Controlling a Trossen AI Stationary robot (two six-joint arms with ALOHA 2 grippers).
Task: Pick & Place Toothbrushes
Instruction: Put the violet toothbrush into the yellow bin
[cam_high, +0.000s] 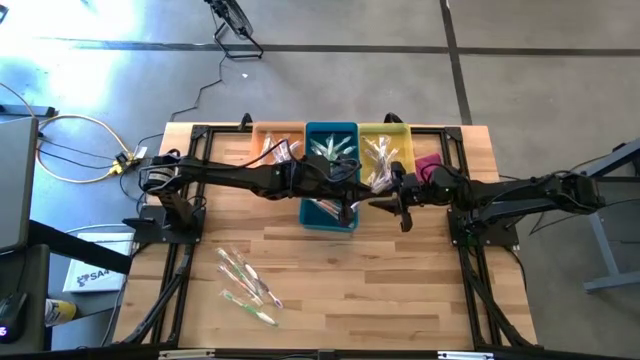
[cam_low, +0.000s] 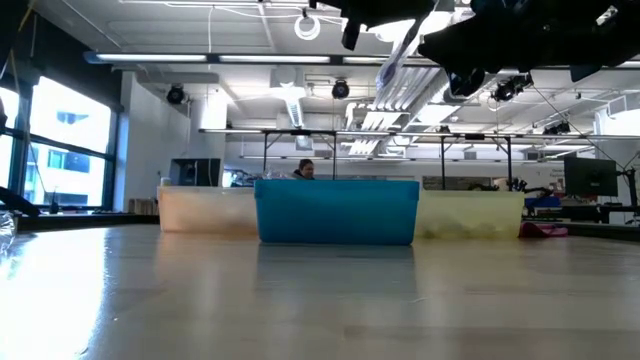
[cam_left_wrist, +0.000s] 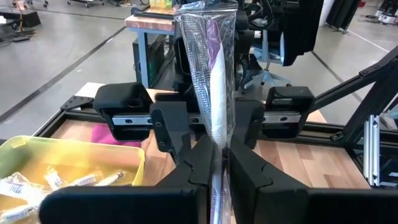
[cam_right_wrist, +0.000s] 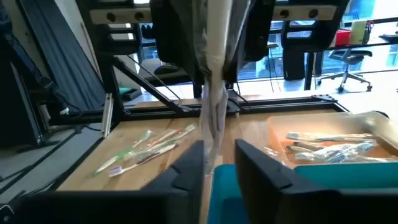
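It is a big open workshop with concrete floor and strip lights, and in the middle a wooden bench (cam_high: 400, 290). Along its far edge stand an orange bin (cam_high: 278, 132), a blue bin (cam_high: 332, 130) and a yellow bin (cam_high: 385, 130), each with wrapped brushes in it. The middle one reaches nearer than the other two, and a pink cloth (cam_high: 428, 163) lies right of the yellow one.

Both arms reach in to the centre and meet well above the bench, about over the blue bin's right side. The left claw (cam_left_wrist: 217, 158) is clenched on the held toothbrush (cam_left_wrist: 214, 93), a white-handled one in a clear crinkly wrapper, pinched low on the handle so that most of it stands free beyond the fingers. The right claw (cam_right_wrist: 217, 162) sits around the same brush farther along, but its fingers stand apart with the wrapper in the gap, so I take it as released.

The loose toothbrushes (cam_high: 248, 285) lie in a small scatter at the near left of the bench, well apart from the bins.

I would judge these things very light and stiff along the handle, but the shiny film looks slippery and baggy. A pinch on film alone may let the brush slide or swing. Best to take hold across the handle itself, near mid-length, where there is something solid under the wrap. Held by one end, as now, it may tilt when carried.
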